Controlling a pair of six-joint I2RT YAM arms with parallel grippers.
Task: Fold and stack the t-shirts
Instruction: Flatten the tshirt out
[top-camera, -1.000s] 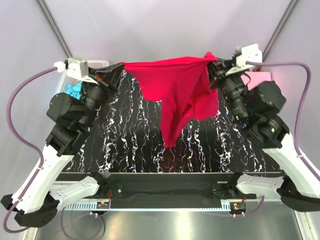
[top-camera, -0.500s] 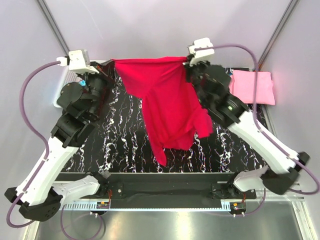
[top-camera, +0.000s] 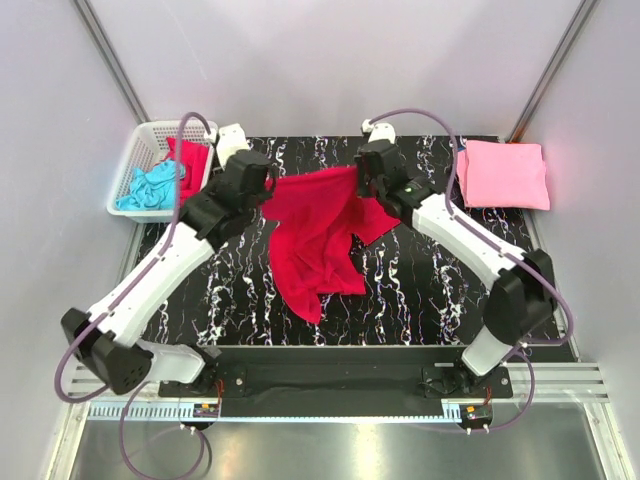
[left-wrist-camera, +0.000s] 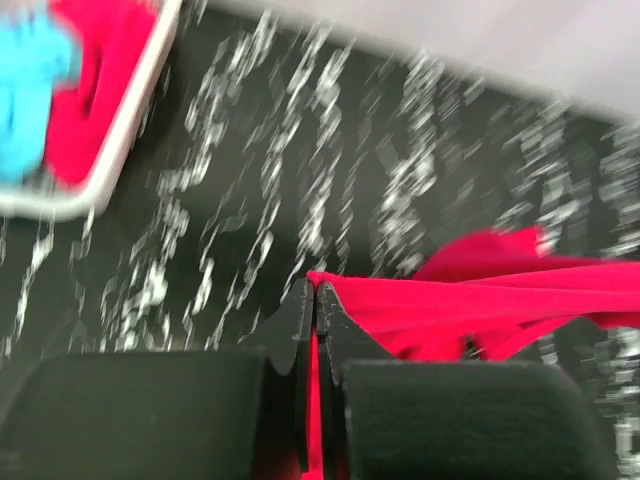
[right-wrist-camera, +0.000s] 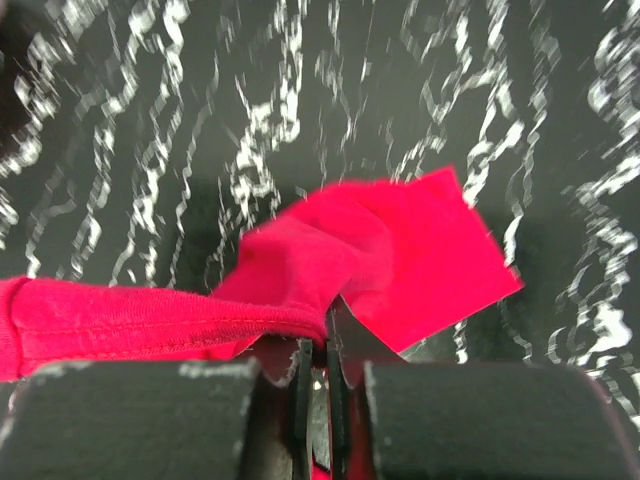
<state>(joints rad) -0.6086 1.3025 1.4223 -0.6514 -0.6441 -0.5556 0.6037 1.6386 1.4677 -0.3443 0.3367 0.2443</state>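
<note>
The step in hand is, as I judge it, the spreading of the crimson t-shirt (top-camera: 315, 240) on the black marbled table (top-camera: 430, 290), so that it can be folded afterwards. The left gripper (left-wrist-camera: 315, 300) has its jaws pressed together on one end of a hem of this shirt, and the right gripper (right-wrist-camera: 324, 330) has its jaws clamped on the other end, where a stitched edge runs into the fingers. Between the two grippers the edge is stretched low over the far half of the table, and the rest of the cloth lies toward the near side in a wrinkled heap, with one flap under the right arm. The shirt is therefore not flat yet, and no fold is made in it. A light pink t-shirt (top-camera: 503, 173) lies folded at the far right corner, probably the place for the stack, and a turquoise shirt (top-camera: 148, 187) and a red one (top-camera: 190, 155) wait in the white basket (top-camera: 160, 128) at the far left. The next move calls, I think, for both arms to hold the edge tight and bring it down together, so that the heap opens before the jaws let go.
</note>
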